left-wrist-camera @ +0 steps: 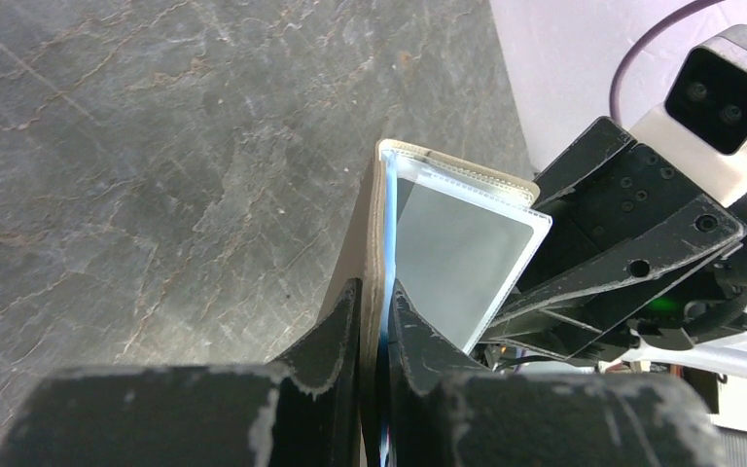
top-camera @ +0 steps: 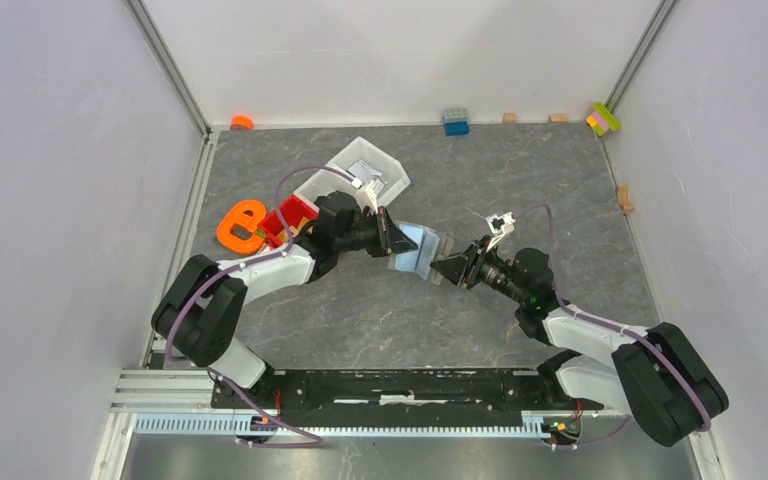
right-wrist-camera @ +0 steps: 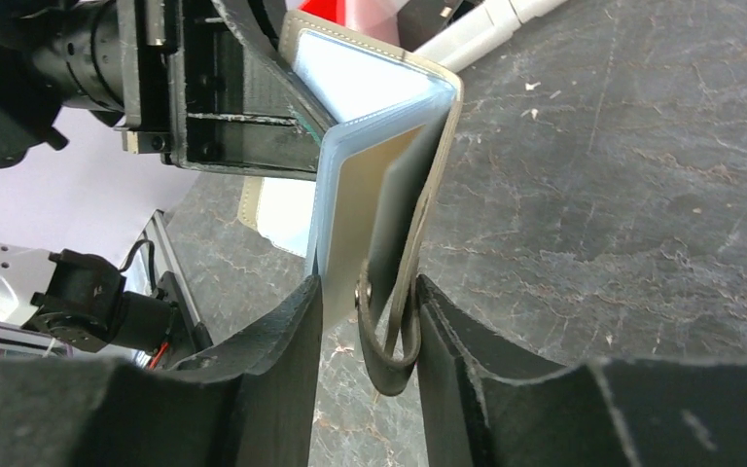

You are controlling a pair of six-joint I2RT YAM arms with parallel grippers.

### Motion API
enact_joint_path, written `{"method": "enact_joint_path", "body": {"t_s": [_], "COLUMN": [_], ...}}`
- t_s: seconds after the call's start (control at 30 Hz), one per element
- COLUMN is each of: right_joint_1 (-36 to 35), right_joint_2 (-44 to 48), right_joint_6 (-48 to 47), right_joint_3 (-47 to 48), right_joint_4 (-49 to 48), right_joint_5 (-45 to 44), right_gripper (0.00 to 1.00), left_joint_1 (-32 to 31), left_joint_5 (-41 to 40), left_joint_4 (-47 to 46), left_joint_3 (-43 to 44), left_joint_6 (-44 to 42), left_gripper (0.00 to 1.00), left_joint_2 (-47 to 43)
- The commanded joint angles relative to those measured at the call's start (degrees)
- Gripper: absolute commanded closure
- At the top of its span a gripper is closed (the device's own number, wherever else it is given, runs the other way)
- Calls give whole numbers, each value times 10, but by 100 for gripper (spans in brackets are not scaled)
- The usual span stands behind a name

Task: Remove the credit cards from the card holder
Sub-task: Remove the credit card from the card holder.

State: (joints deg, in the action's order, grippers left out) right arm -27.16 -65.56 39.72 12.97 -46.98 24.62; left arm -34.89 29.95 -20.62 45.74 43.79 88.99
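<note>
The taupe card holder [top-camera: 418,250] hangs half open above the middle of the table, held between both arms. My left gripper [left-wrist-camera: 374,302] is shut on one flap [left-wrist-camera: 377,224], pinching it edge-on. A greyish credit card in a clear sleeve [left-wrist-camera: 452,248] stands just right of that flap. My right gripper [right-wrist-camera: 368,302] is open around the other flap [right-wrist-camera: 438,146]. That flap's dark strap loop [right-wrist-camera: 394,341] hangs between the fingers and leans against the right one. A pale blue card [right-wrist-camera: 355,83] shows inside the upper flap.
A white bin [top-camera: 365,175] and a red bin [top-camera: 293,215] sit behind my left arm, with an orange object [top-camera: 240,225] beside them. A blue block [top-camera: 455,121] and small coloured blocks [top-camera: 604,118] lie along the back wall.
</note>
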Motion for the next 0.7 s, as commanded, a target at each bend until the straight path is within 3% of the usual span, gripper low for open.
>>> {"method": "enact_joint_path", "body": {"t_s": [0.0, 0.27, 0.67], "right_joint_1": [-1, -1, -1], "right_joint_2": [-8, -4, -17], "right_joint_6": [-16, -15, -6], "right_joint_3": [21, 18, 17], "right_joint_4": [31, 24, -3], "right_joint_5": [-30, -26, -6], "right_gripper": [55, 49, 39], "left_joint_1": [-9, -9, -9], "left_joint_5": [-17, -52, -42], "left_joint_4": [14, 45, 47], "left_joint_3": [26, 28, 35], "left_joint_6": [-26, -35, -34], "left_gripper": [96, 96, 97], "left_joint_2": [-21, -31, -22]}}
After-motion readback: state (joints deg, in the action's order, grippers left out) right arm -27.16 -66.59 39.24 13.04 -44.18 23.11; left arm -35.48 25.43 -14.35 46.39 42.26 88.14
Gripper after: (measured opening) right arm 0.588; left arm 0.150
